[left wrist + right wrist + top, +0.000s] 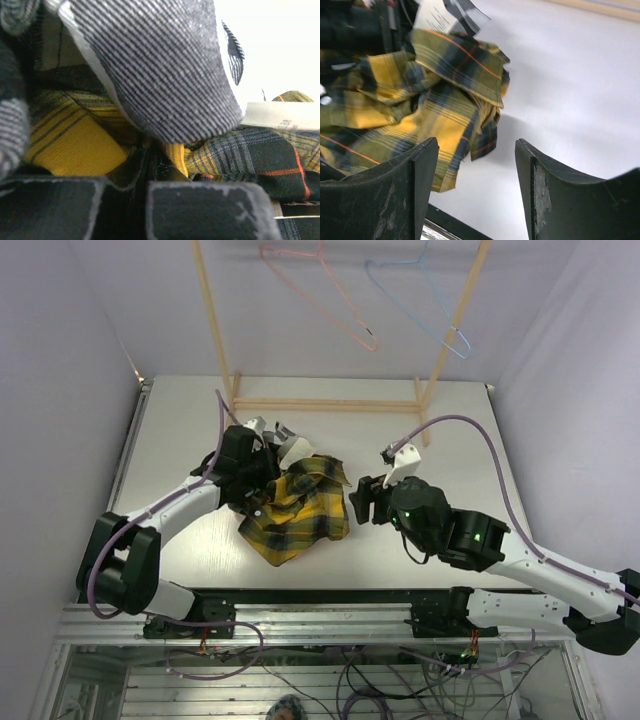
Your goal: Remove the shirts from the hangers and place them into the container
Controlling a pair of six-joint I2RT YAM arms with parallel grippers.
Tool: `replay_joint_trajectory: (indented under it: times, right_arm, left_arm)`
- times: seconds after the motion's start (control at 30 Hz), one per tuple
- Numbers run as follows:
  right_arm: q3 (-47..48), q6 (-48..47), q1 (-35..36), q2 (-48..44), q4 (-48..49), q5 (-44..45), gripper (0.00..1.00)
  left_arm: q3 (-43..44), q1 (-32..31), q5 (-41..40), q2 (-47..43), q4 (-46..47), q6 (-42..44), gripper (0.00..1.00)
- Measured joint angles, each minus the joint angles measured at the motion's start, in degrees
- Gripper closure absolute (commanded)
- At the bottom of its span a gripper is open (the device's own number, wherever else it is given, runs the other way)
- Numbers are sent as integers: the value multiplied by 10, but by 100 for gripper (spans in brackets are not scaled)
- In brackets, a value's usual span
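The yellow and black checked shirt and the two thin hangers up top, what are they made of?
The yellow-and-black plaid shirt looks like soft matte woven cloth: it crumples into folds and shows threads up close. The thin pink hanger and thin light blue hanger look like bent wire with a smooth coloured coat, perhaps plastic over metal.

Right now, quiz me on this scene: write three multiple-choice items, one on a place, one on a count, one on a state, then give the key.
1. On the table, the yellow plaid shirt lies: A far right corner; B centre; C far left corner.
2. Bare hangers on the rack: A none; B one; C two.
3. The right gripper is: A open, empty; B shut on cloth; C shut on a hanger.

B, the heap sits mid-table. C, the pink hanger and blue hanger both hang empty. A, its fingers stand apart, gripping nothing.
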Motion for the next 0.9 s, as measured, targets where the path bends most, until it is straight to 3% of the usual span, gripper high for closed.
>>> replay_joint_trajectory:
  times: [0.23,0.33,0.4,0.43,0.73,0.9]
  right_arm:
    - [-31,35,0,-27,-65,46,35]
    - [-31,39,0,-37,-69,54,35]
    - [-31,40,0,-38,-69,57,35]
    - [-31,40,0,-36,-69,58,35]
    - [-30,40,0,-16,-77,61,27]
    - [-33,39,-15,-16,-83,64,23]
  left_arm:
    - [2,-24,-35,-5,24,0,87]
    - [2,-28,-48,-35,0,4,77]
    - [12,-29,-52,-58,-28,9,53]
    - [21,-29,-52,-71,-44,12,50]
    - [186,-31,-58,-120,-113,61,50]
    - [237,-28,-128,-146,-164,105,45]
